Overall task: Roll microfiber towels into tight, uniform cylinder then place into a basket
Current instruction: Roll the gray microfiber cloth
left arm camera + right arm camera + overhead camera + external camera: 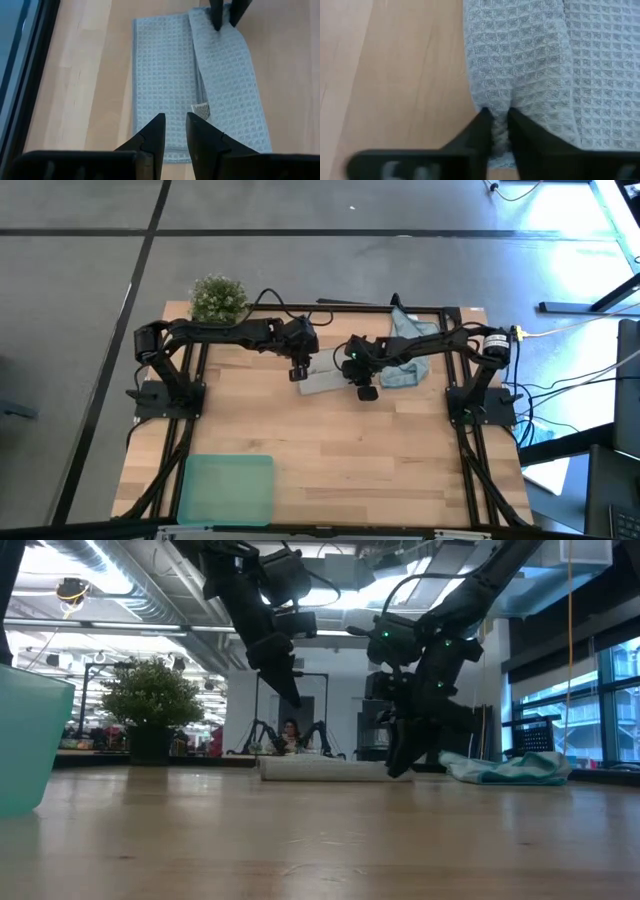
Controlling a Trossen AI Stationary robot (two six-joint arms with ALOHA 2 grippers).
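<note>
The pale grey towel point(322, 381) lies flat on the table's far middle, folded lengthwise, with one flap point(227, 85) laid slantwise over it and a white tag point(200, 110) showing. My right gripper point(366, 392) is shut on the towel's right end. My left gripper point(300, 372) hovers above its left end point(165, 150), fingers a narrow gap apart and empty. The light blue towel point(410, 345) lies crumpled at the far right. The mint-green basket point(227, 488) stands at the near left. My right gripper pinches the grey towel's right end point(500, 131) between its two fingers, with the cloth bunched up between the tips. The fingers come from above, slanting down. The rest of the towel lies slack on the table; one layer or several, I cannot tell.
A potted plant point(218, 298) stands at the far left corner. The black frame rails point(190, 430) run along both sides of the table. Bare wood point(380, 470) lies between the towel and the near edge. A person point(290, 735) shows far behind the table.
</note>
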